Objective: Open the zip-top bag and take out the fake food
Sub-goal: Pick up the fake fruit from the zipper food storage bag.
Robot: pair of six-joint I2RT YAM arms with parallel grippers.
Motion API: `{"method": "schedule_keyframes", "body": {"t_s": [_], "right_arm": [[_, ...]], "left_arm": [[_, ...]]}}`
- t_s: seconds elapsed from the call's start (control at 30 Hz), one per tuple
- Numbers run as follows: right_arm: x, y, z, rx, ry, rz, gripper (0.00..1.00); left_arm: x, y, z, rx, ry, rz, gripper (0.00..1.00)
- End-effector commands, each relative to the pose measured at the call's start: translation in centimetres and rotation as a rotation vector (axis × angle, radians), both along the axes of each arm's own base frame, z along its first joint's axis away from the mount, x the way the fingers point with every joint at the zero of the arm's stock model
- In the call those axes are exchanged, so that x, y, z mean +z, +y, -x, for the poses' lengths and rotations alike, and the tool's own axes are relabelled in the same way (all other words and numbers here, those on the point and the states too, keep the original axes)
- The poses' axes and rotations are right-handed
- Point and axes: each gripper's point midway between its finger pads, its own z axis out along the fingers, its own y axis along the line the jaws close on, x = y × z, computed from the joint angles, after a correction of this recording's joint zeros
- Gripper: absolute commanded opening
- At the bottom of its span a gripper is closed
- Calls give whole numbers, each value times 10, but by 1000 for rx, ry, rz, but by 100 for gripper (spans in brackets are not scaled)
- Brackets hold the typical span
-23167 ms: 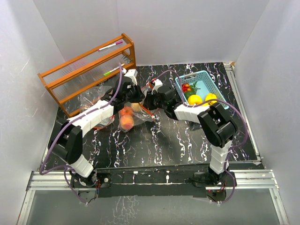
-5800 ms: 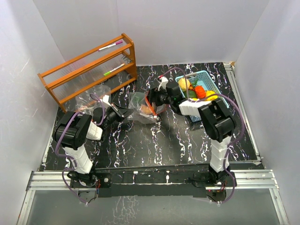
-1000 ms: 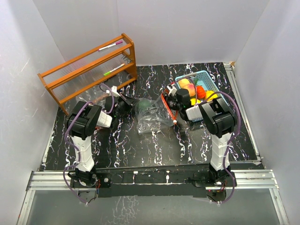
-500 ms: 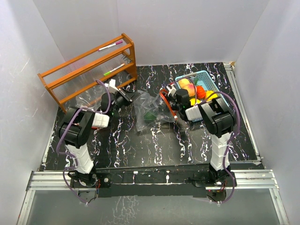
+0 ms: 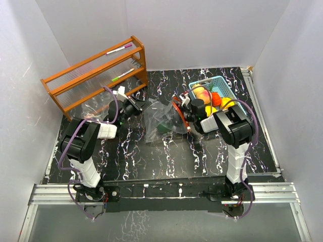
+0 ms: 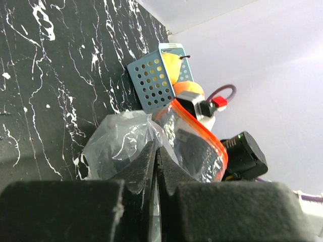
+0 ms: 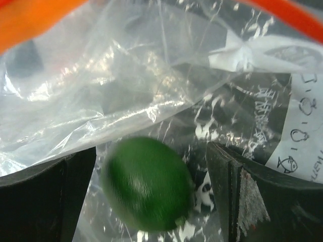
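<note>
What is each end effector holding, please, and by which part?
Left end effector: the zip-top bag, by its clear film away from the zip. Right end effector: nothing.

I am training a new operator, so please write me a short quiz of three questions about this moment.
1. True or false: the left jaws are shut on the clear film of the zip-top bag.
2. What colour is the fake food piece inside the bag? A yellow, B green, C red.
3. Fill in: the other fake food lies in the blue ____.
Key: 1 true. 2 B, the green piece lies between the open right jaws. 3 basket.
</note>
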Motion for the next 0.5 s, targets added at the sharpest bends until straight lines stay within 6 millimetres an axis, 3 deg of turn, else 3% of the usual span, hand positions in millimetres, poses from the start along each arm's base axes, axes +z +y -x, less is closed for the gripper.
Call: {"method": "schedule_keyframes", "body": {"t_s": [0.0, 0.23, 0.47], "right_arm": [[11, -4, 27, 61, -74, 36, 95], [-24, -7, 46, 90, -118, 267, 95], [-41, 2, 36, 71, -134, 371, 94]], "left_arm": [[1, 0, -4, 14, -2, 11, 0], [-16, 2, -4, 25, 29, -9, 0], [-23, 2, -3, 22, 45, -17, 0]]}}
